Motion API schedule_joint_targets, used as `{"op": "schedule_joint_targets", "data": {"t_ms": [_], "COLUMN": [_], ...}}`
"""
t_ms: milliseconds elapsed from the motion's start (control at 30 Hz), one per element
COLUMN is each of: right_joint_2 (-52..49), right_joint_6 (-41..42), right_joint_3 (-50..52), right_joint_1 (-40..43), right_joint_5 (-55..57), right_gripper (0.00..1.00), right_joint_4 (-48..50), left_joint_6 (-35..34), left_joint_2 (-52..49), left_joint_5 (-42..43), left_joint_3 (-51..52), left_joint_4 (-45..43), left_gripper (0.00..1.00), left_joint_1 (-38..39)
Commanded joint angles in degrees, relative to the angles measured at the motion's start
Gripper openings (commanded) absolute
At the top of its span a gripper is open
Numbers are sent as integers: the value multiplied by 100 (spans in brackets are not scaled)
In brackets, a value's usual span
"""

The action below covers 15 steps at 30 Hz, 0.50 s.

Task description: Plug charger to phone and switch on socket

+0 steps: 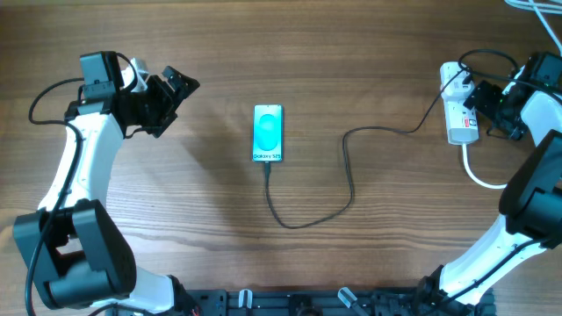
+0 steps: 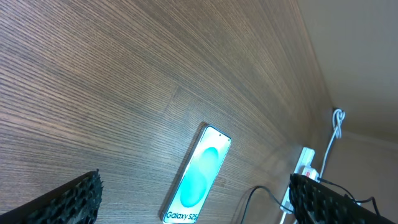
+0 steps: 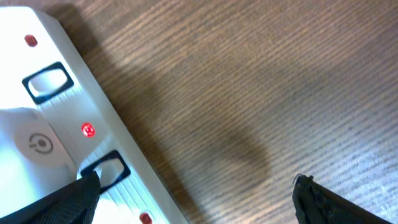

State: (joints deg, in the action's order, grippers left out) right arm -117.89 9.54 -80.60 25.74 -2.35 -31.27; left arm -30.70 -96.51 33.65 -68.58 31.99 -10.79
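Note:
The phone (image 1: 268, 132) lies flat mid-table with its teal screen lit and "Galaxy S25" at its near end; it also shows in the left wrist view (image 2: 200, 177). The thin black charger cable (image 1: 347, 167) runs from the phone's near end in a loop to the white socket strip (image 1: 458, 110) at the far right. My right gripper (image 1: 482, 104) is open over the strip; one finger sits at a rocker switch (image 3: 106, 169) and the small red lights are off. My left gripper (image 1: 172, 95) is open and empty, left of the phone.
A thick white cord (image 1: 479, 171) curves from the strip toward the right arm. Another white cable (image 2: 336, 124) hangs at the far table edge.

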Motion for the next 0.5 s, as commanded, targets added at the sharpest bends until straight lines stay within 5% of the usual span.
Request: {"op": "schedule_joint_targets", "data": {"t_ms": [0, 467], "right_joint_2": [-109, 1023], "right_joint_6": [-208, -188], "right_joint_3": [31, -485], "right_joint_1": [-109, -136], "right_joint_5": [435, 186], "right_gripper": [100, 100], "right_joint_4": [-372, -1137], "left_joint_6": [85, 85], "left_joint_2": [72, 72], "left_joint_5": [-55, -57], "left_joint_3": [2, 2], "left_joint_4": [-2, -2], "left_gripper": [100, 100], "left_joint_1": [-31, -31]}}
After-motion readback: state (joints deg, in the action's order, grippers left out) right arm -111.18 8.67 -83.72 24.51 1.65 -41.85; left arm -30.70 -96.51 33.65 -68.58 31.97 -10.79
